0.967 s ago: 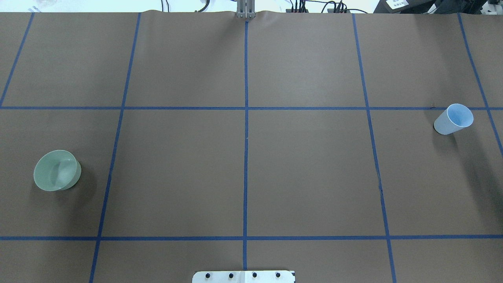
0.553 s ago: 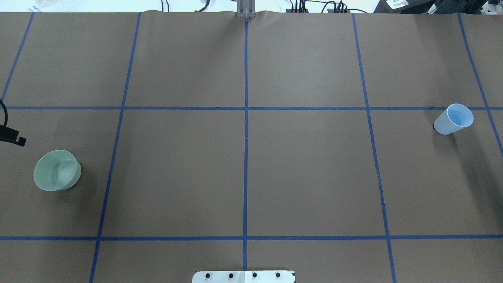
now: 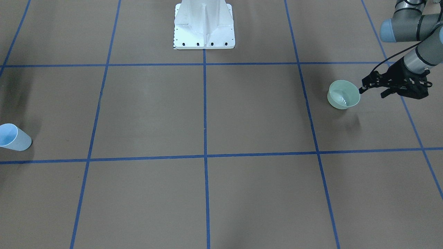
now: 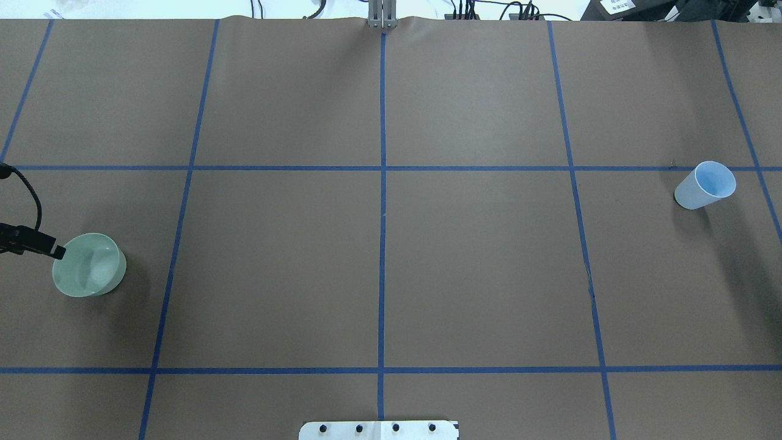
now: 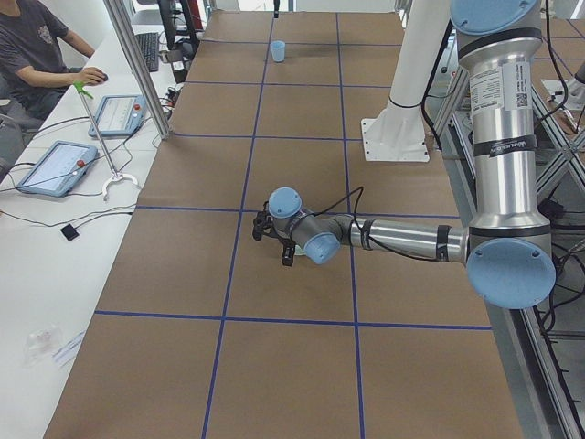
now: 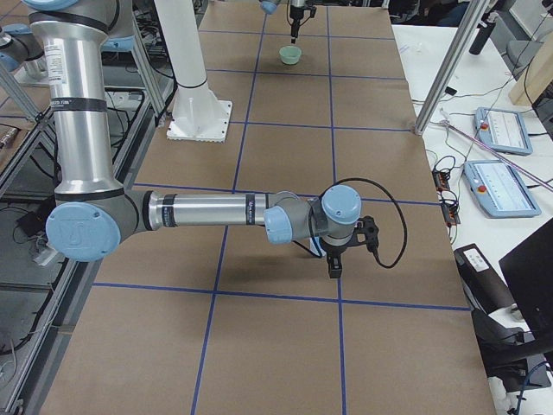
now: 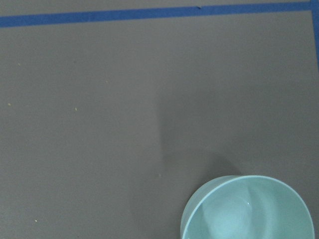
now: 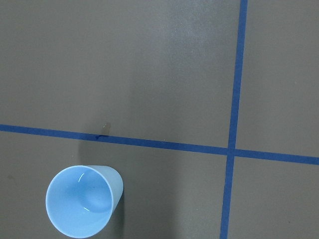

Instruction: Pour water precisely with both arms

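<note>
Hanging upright, left tool points down beside green bowl.

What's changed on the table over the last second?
The left hand came in from the left edge of the overhead view and moved toward the green bowl; its tip is now at the bowl's rim. It has taken hold of nothing. The bowl and the blue cup stayed put.

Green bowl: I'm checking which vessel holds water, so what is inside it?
The green bowl shows only its smooth pale inside with a small glint, and no solid item. Clear water cannot be confirmed. Nothing covers it; the left claw is at the rim, not inside.
</note>
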`<state>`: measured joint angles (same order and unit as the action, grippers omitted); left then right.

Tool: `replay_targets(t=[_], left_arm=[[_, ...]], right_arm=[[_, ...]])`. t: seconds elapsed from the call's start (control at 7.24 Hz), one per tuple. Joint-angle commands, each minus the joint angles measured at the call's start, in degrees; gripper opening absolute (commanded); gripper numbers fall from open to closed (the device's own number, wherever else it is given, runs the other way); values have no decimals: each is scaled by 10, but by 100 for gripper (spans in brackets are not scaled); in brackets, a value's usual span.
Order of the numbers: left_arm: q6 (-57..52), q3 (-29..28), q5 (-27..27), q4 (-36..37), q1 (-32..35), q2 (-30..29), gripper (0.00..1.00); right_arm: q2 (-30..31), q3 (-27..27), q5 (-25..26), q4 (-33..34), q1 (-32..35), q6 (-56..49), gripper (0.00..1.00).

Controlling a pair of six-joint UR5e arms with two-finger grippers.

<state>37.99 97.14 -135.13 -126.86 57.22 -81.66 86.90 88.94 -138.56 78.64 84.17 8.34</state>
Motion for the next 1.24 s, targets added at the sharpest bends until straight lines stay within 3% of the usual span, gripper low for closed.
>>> replay_targets(t=[0.0, 0.28, 0.55, 0.69, 1.11], left_arm=[[2, -13, 0, -1, -16, -5, 90], [0, -27, 0, -4, -21, -12, 86], [1, -30, 0, -5, -21, -13, 74], [1, -31, -2, -5, -22, -13, 64], [5, -34, -5, -5, -25, -19, 21]], right_arm=[[1, -3, 1, -2, -4, 0, 100], [1, -5, 0, -3, -6, 0, 100], [1, -5, 1, -3, -8, 1, 100], [1, -5, 1, -3, -8, 1, 100], [1, -5, 1, -3, -10, 1, 100]])
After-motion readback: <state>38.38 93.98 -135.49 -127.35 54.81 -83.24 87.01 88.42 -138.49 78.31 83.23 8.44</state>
